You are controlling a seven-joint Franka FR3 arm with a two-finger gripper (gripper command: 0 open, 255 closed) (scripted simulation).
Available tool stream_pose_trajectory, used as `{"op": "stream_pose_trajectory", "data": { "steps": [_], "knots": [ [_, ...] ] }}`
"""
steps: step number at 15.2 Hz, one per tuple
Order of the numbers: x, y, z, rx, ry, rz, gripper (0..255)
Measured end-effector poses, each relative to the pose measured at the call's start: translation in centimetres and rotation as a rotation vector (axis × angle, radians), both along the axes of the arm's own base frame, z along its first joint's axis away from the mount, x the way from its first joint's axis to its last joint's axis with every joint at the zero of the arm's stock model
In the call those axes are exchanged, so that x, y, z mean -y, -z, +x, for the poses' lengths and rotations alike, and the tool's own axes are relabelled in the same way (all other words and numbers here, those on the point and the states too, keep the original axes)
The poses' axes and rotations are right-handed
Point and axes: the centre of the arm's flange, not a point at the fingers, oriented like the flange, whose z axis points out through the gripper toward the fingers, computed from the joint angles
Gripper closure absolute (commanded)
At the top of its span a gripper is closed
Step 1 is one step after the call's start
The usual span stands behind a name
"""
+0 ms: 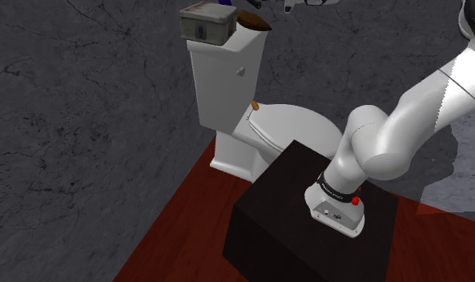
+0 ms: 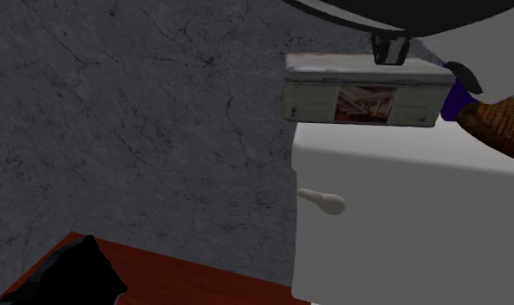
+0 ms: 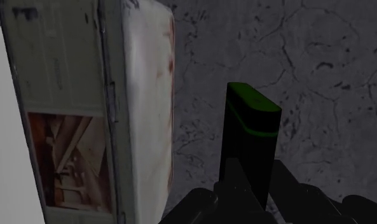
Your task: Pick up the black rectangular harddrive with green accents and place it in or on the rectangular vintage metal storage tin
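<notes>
The claw (image 3: 244, 194) is closed on the black harddrive (image 3: 249, 137), clasping its near end. The green-banded end stands out past the fingertips, and the long axis runs along the fingers. Just beside the drive, and apart from it, is the storage tin (image 3: 85, 108), its pale stained lid facing the drive. A short move toward that lid should seat it. The tin rests on the toilet tank (image 1: 227, 80), at the end of the top toward the shoulder view's left, with a brown object (image 1: 255, 22) at the other end. Behind is the grey wall (image 1: 83, 96).
</notes>
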Motion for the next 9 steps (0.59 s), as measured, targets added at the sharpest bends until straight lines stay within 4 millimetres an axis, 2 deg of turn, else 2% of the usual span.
{"op": "stream_pose_trajectory", "data": {
  "steps": [4, 9],
  "knots": [
    [-3.7, 0.1, 3.4, 0.0, 0.0, 0.0, 255],
    [-4.6, 2.2, 4.1, -0.001, 0.0, 0.001, 255]
  ]
}}
